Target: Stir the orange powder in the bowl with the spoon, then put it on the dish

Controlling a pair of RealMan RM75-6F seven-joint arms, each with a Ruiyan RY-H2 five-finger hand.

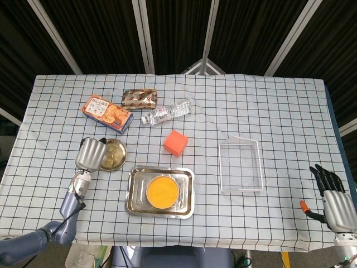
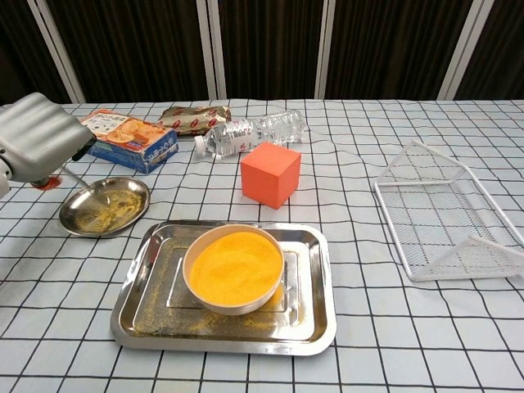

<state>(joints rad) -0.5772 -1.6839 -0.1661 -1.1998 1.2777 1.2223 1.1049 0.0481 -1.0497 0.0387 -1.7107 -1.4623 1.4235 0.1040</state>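
A white bowl (image 2: 234,270) heaped with orange powder (image 1: 162,190) stands in a steel tray (image 2: 309,327) at the front centre. Left of the tray lies the round metal dish (image 2: 115,209), dusted with powder. My left hand (image 2: 37,141) hovers over the dish's far-left rim, fingers opening to let go of the thin spoon (image 2: 75,178). The handle slants from under the hand down to the dish edge, and the spoon's bowl is hidden. In the head view the left hand (image 1: 91,152) overlaps the dish (image 1: 117,156). My right hand (image 1: 334,202) rests off the table's right front corner, fingers spread, holding nothing.
An orange cube (image 2: 270,173) sits behind the tray. Further back lie a clear water bottle (image 2: 250,131), a cracker box (image 2: 131,139) and a brown snack packet (image 2: 192,119). A white wire basket (image 2: 446,217) stands on the right.
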